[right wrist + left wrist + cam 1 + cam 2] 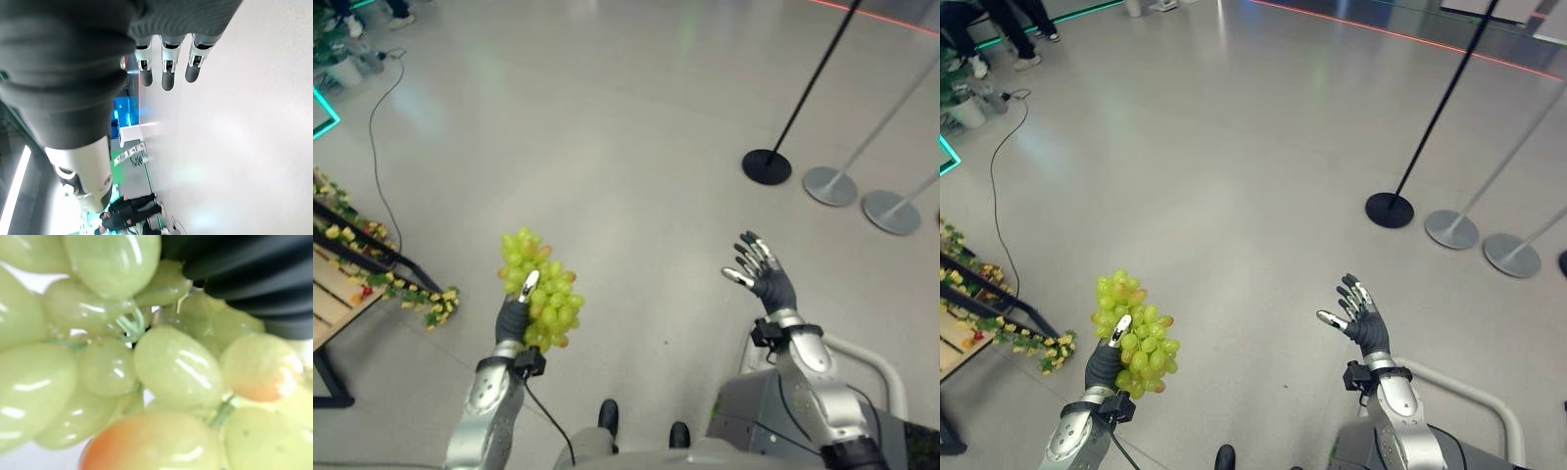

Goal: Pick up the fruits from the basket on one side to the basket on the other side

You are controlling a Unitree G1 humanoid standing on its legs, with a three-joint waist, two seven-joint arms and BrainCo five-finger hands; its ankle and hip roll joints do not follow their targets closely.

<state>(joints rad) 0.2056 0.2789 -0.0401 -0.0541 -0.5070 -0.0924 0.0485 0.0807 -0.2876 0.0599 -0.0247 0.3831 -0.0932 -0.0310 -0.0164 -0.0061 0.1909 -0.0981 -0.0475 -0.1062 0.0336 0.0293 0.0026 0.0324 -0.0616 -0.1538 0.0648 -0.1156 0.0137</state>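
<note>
Green grapes point(540, 289) in left robot hand point(514, 315); stanchions point(768, 164) beyond

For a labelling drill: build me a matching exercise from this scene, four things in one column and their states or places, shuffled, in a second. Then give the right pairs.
Things
1. bunch of green grapes
2. right hand
3. black post base
4. wooden stand with yellow flowers

States or places
A. on the floor, far off on the robot's right
B. held up in the left hand
C. at the robot's left, at the edge of the head view
D. raised, fingers spread, holding nothing

Pairs: 1-B, 2-D, 3-A, 4-C
</note>
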